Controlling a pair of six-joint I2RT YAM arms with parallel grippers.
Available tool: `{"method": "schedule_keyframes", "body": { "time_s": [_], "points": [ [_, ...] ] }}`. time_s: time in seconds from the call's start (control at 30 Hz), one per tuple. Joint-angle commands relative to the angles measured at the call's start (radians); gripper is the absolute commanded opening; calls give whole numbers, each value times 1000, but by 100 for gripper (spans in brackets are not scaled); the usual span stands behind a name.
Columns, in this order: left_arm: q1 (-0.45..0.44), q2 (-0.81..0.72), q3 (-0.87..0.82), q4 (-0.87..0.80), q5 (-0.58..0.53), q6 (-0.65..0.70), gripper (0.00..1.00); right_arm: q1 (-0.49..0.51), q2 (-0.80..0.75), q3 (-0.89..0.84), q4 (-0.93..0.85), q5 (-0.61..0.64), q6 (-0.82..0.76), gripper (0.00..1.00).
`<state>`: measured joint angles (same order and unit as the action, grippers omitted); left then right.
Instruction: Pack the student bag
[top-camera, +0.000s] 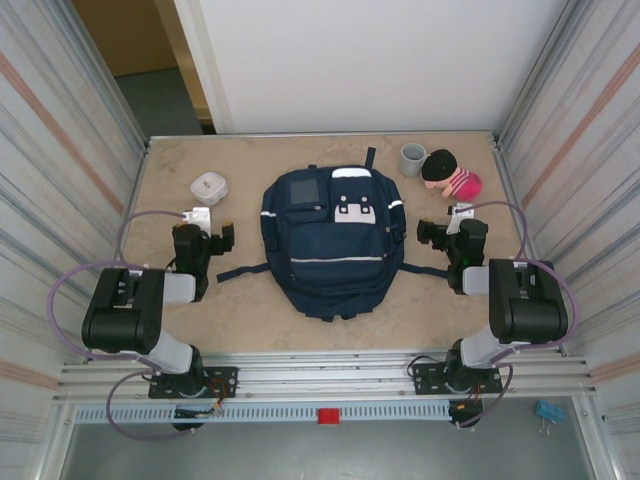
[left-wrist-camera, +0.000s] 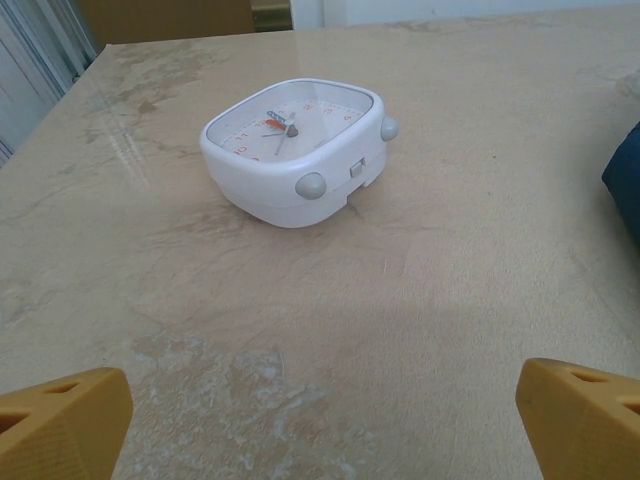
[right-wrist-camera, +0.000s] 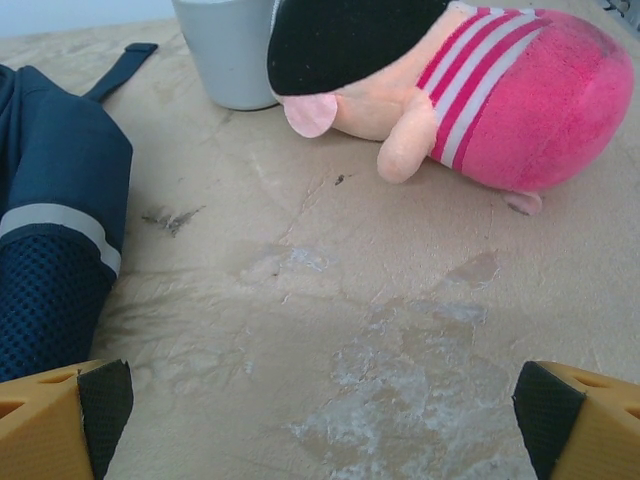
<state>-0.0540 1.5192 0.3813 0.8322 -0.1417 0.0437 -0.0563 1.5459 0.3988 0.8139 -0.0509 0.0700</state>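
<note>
You see the student bag (top-camera: 330, 245) flat mid-table, between both arms, contents hidden | grey cup (top-camera: 412, 158) upright beyond its right corner, just beside plush doll (top-camera: 452, 176) | white clock (left-wrist-camera: 292, 150) far left | left gripper (left-wrist-camera: 320, 420), right gripper (right-wrist-camera: 320, 415): jaws released wide

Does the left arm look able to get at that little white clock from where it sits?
Probably yes: the left gripper is open and faces the clock across bare table, nothing between them.
</note>
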Motion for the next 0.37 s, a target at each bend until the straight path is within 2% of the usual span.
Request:
{"method": "schedule_keyframes", "body": {
  "time_s": [0.0, 0.33],
  "points": [
    [3, -9, 9, -4, -13, -8, 99, 7, -3, 6, -5, 11, 8, 99],
    [3, -10, 11, -4, -13, -8, 99, 2, -2, 9, -11, 14, 16, 99]
  ]
}}
